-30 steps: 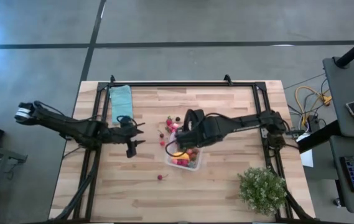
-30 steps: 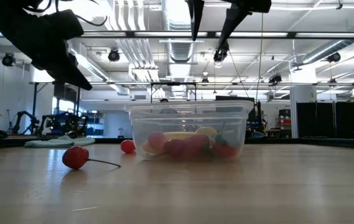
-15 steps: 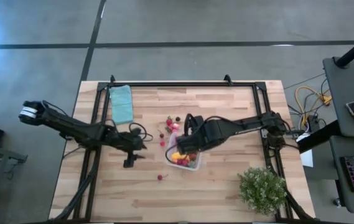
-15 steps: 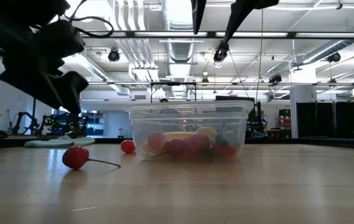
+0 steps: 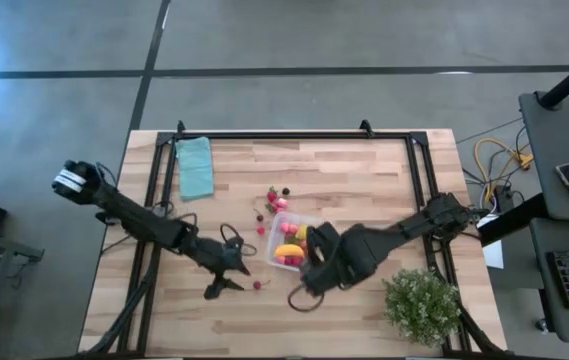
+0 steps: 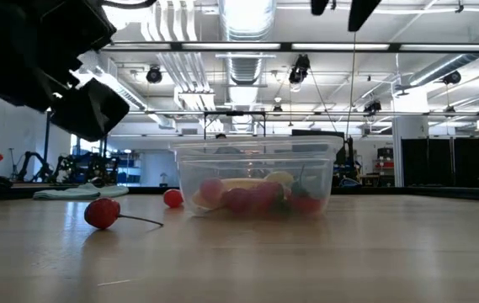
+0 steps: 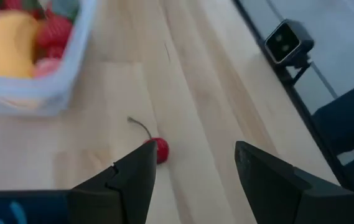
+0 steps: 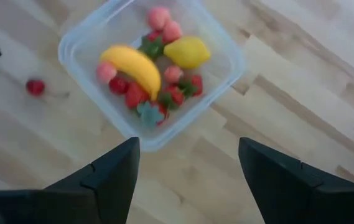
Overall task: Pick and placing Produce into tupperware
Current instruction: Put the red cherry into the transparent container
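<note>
Produce still loose on the table is what matters here: a small red cherry-like piece with a thin stem [image 5: 257, 285] lies on the pale wooden table [image 5: 364, 170] below and left of the clear, square, round-cornered plastic tupperware tub [image 5: 295, 248], near the frame's lower centre in the high view. The left gripper [image 5: 226, 281] sits just left of that piece, far nearer to it than the right gripper [image 5: 304, 296], which hangs at the tub's lower right edge.

In the left wrist view the red piece [image 7: 158, 150] shows just ahead of the two dark fingers [image 7: 130, 180], close against the inner edge of one of them, its stem trailing back toward the tub [image 7: 46, 93]. The jaws stand apart with nothing between them, so reaching forward and slightly across looks like the next need.

The right gripper's fingers [image 8: 111, 174] are also spread and empty, looking down on the tub [image 8: 229, 65], which already holds a yellow banana shape, a lemon and red and pink bits. A few more red pieces [image 5: 272, 196] lie above the tub.
</note>
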You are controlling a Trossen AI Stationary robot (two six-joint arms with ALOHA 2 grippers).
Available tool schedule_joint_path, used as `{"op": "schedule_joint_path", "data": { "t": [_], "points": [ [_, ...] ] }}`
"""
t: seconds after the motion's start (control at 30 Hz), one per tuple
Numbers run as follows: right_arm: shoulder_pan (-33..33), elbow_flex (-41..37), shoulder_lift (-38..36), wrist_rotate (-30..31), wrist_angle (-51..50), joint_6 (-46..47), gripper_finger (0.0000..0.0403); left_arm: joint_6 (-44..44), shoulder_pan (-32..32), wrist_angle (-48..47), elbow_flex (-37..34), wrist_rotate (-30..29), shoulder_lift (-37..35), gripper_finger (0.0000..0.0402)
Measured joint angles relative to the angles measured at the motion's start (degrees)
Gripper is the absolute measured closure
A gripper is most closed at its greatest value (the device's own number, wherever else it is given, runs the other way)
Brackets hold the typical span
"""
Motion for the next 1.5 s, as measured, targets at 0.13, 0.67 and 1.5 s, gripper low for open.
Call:
{"op": "schedule_joint_path", "data": {
  "t": [0.13,0.67,1.5],
  "points": [
    [3.02,-0.75,0.01,1.37,-0.01,1.46,0.0142,-1.98,-2.54,-0.14,2.97,-4.73,5.52,0.0199],
    [8.42,-7.52,-0.05,3.43,0.14,9.60,0.0145,-1.97,-3.55,-7.66,11.14,-11.19,12.14,0.0199],
    [9.87,-12.30,-1.91,4.02,0.32,16.56,0.0145,-1.56,-4.15,-7.52,11.85,-13.76,18.19,0.0199]
  ]
}}
